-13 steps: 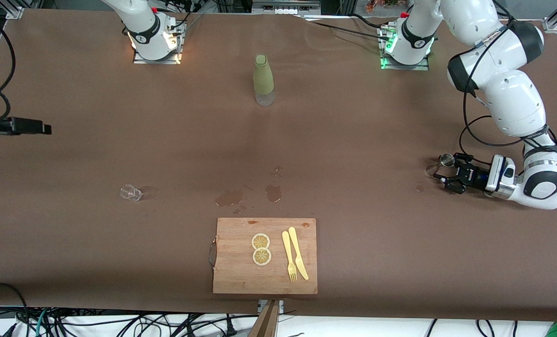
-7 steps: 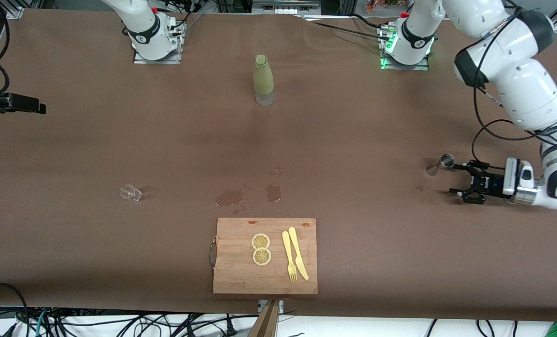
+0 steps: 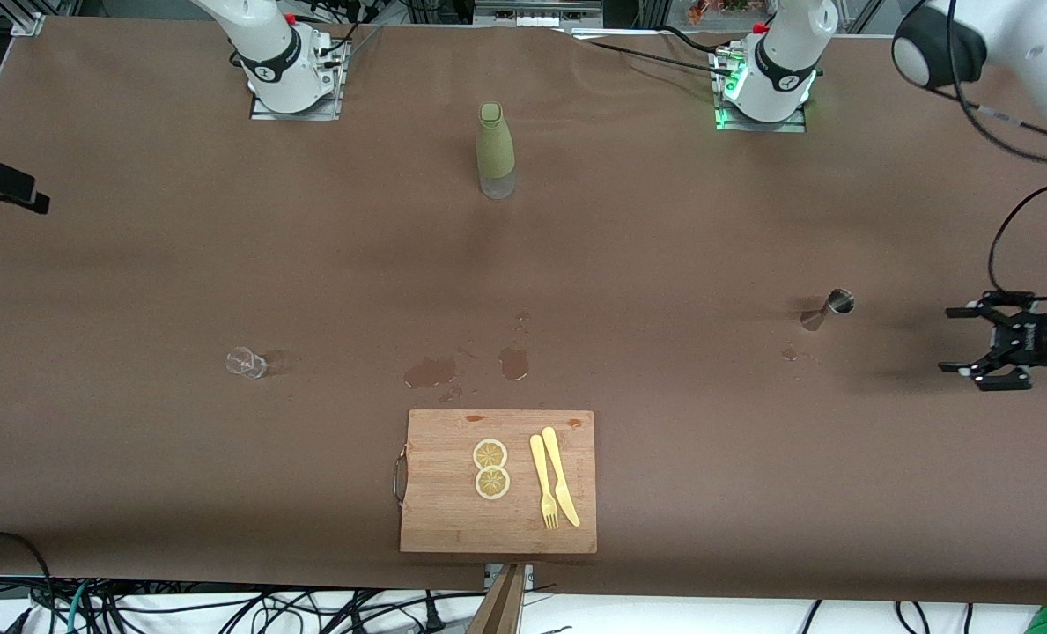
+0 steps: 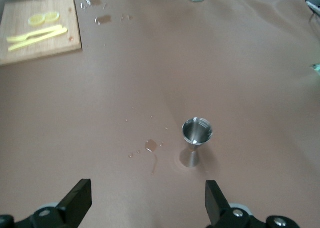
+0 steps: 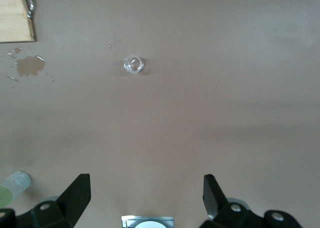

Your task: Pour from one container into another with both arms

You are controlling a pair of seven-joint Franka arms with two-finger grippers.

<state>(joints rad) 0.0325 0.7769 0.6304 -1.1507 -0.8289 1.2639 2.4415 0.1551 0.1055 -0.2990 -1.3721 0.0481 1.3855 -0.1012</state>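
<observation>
The steel jigger (image 3: 831, 305) stands upright on the brown table toward the left arm's end, with small wet spots beside it. My left gripper (image 3: 953, 342) hovers well above the table, open and empty, well clear of the jigger and closer to the table's end. In the left wrist view the jigger (image 4: 196, 138) sits ahead of the spread jaws of the left gripper (image 4: 146, 205). The clear glass cup (image 3: 246, 362) stands alone toward the right arm's end. My right gripper (image 5: 145, 193) is open and empty, high above the table, looking down on the cup (image 5: 133, 64).
An olive-green bottle (image 3: 494, 151) stands mid-table near the bases. A wooden cutting board (image 3: 439, 519) with two lemon slices, a yellow fork and a knife lies at the front edge. Spilled puddles (image 3: 435, 372) lie between the board and the table's middle.
My left gripper has drawn back from the jigger toward the table's end, leaving it standing. The right gripper has slid farther off the table's other end, toward the bases.
</observation>
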